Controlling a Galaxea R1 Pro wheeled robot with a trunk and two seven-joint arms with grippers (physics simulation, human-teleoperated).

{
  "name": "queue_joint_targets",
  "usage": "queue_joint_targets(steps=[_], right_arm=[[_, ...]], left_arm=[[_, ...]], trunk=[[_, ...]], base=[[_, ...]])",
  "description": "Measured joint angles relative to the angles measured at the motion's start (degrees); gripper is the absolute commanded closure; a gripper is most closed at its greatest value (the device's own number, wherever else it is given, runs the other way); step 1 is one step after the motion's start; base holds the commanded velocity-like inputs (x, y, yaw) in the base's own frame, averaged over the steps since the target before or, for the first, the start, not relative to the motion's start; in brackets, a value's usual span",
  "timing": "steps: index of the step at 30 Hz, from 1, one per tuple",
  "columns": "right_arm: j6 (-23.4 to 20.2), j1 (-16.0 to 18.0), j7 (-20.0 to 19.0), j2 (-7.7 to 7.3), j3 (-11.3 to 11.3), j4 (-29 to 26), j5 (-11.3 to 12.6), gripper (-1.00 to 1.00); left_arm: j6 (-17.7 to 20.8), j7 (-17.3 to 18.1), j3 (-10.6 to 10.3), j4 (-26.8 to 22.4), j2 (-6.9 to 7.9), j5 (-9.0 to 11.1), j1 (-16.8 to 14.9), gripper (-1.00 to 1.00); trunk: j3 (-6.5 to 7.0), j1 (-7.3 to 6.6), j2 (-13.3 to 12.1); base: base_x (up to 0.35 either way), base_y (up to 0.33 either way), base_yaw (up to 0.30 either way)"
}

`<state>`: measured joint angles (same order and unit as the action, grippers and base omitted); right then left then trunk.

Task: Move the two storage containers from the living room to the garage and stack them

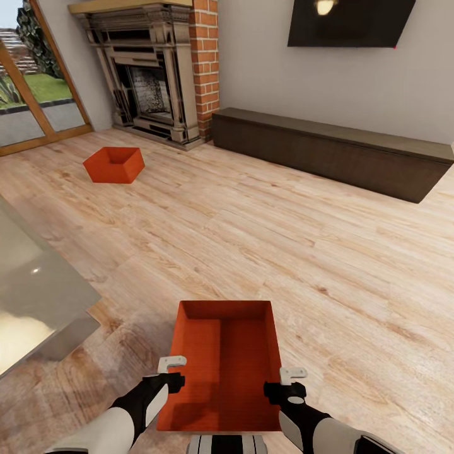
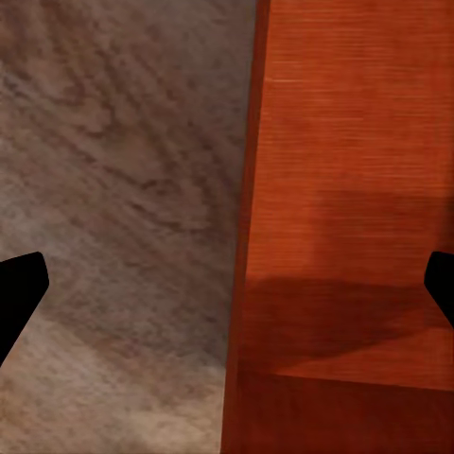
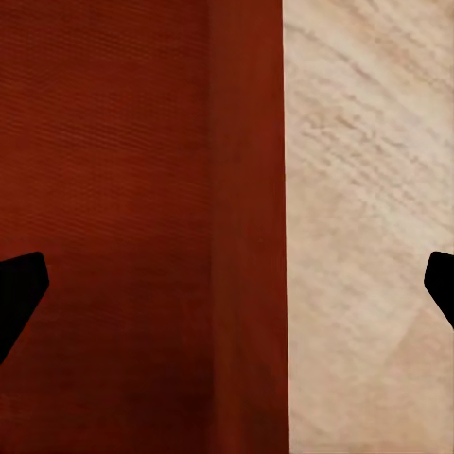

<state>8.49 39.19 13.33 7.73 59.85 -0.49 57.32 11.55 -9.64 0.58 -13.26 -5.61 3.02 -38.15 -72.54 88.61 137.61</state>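
Living room, light wood plank floor [image 1: 265, 227]. Near storage container [image 1: 224, 362], orange-red and open-topped, sits on the planks directly in front of the robot, between the two arms.

Left gripper [image 1: 171, 372] at the container's left wall; right gripper [image 1: 287, 383] at its right wall. In each wrist view the dark fingers [image 2: 19, 288] stand wide apart, one over the container's inside and the other over the floor, so each pair straddles a side wall [image 3: 248, 227]. Fingers not closed on the wall; contact cannot be told.

Second storage container [image 1: 114, 164] rests on the floor well apart, near the brick fireplace [image 1: 154, 69] and the glass doors [image 1: 34, 94]. A low dark cabinet [image 1: 334, 151] runs along the wall under the TV [image 1: 350, 22]. Pale glass table [image 1: 31, 296] at left edge.
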Motion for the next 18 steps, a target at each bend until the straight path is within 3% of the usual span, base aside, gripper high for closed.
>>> queue_joint_targets(steps=[12, 15, 18], right_arm=[[0.01, 0.01, 0.0, 0.04, -0.01, 0.0, 0.07, -1.0], [0.0, 0.0, 0.0, 0.07, 0.0, 0.0, 0.07, -1.0], [0.0, 0.0, 0.0, 0.03, 0.02, 0.0, 0.07, -1.0]], left_arm=[[0.01, 0.09, -0.08, 0.15, 0.01, -0.23, 0.0, -1.0], [-0.07, -0.03, -0.1, 1.16, -0.03, -4.63, 0.0, -1.0], [-0.11, -0.06, -0.1, 1.33, -0.06, -6.12, 0.0, -1.0]], trunk=[[0.0, 0.0, 0.0], [0.0, 0.0, 0.0], [0.0, 0.0, 0.0]], base=[[0.0, 0.0, 0.0], [0.0, 0.0, 0.0], [0.0, 0.0, 0.0]])
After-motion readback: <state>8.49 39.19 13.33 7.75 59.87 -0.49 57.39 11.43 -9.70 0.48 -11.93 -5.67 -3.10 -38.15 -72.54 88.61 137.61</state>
